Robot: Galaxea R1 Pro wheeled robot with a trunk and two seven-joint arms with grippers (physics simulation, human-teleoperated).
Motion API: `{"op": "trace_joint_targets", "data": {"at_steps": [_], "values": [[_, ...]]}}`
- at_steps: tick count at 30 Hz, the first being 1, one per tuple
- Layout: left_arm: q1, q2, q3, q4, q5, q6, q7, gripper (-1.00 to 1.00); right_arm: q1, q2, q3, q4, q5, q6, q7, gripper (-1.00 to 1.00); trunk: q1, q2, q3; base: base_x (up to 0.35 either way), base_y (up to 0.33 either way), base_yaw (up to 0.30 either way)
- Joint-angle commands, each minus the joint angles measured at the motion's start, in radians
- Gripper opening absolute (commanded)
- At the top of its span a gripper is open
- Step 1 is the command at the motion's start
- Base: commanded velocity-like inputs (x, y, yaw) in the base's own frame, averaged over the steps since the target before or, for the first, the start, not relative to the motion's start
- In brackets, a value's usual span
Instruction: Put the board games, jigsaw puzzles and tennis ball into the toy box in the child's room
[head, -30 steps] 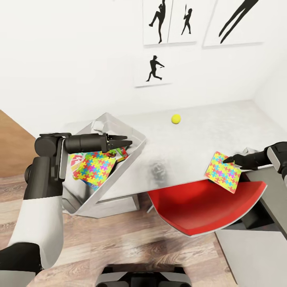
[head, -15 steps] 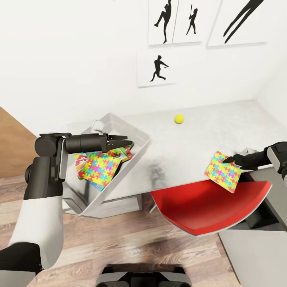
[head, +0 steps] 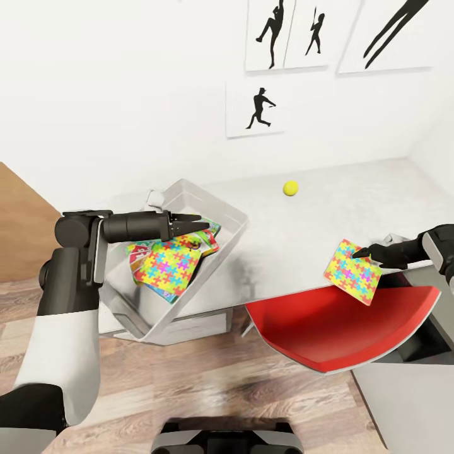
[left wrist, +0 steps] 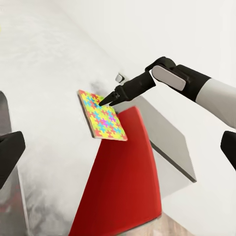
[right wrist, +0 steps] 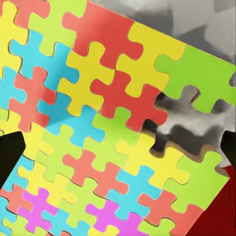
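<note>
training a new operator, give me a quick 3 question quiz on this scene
1. True or false: the ball is inside the bin.
2. Which is held in the right gripper? A) a puzzle over the table edge B) the SKIP-BO box C) the ball
3. Fill in: below the table edge, under that puzzle, stands a ____ chair.

Key: 1. False, it rests on the table near the wall. 2. A, its fingers meet the puzzle's far edge. 3. Red.
</note>
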Motion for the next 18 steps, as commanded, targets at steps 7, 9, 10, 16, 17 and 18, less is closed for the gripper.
{"op": "trace_joint_targets", "data": {"at_steps": [7,9,10,16,17,18], "values": [[-0.001,0.000,0.001,-0.001,-0.010,0.010,-0.010,1.00,-0.001,0.000,-0.004,-0.001,0.001,0.006,0.003,1.00,0.001,-0.002,-0.001,0.000,0.131,0.000],[-0.001,0.000,0.001,-0.001,-0.010,0.010,-0.010,1.00,-0.001,0.000,-0.004,-0.001,0.001,0.006,0.003,1.00,0.001,-0.002,-0.001,-0.008,0.022,0.000],[-0.001,-0.001,0.001,-0.001,-0.010,0.010,-0.010,1.00,-0.001,0.000,-0.004,-0.001,0.001,0.006,0.003,1.00,0.001,-0.002,-0.001,-0.049,0.011,0.000],[-0.001,-0.001,0.001,-0.001,-0.010,0.010,-0.010,1.00,-0.001,-0.001,-0.004,-0.001,0.001,0.006,0.002,1.00,0.001,-0.002,-0.001,-0.062,0.006,0.000],[-0.001,-0.001,0.001,-0.001,-0.010,0.010,-0.010,1.00,-0.001,-0.001,-0.004,-0.001,0.002,0.006,0.002,1.00,0.001,-0.002,-0.001,-0.022,0.027,0.000],[-0.001,-0.001,0.001,-0.001,-0.010,0.010,-0.010,1.00,-0.001,-0.001,-0.004,-0.001,0.002,0.006,0.002,1.00,0.001,-0.002,-0.001,-0.018,0.037,0.000]]}}
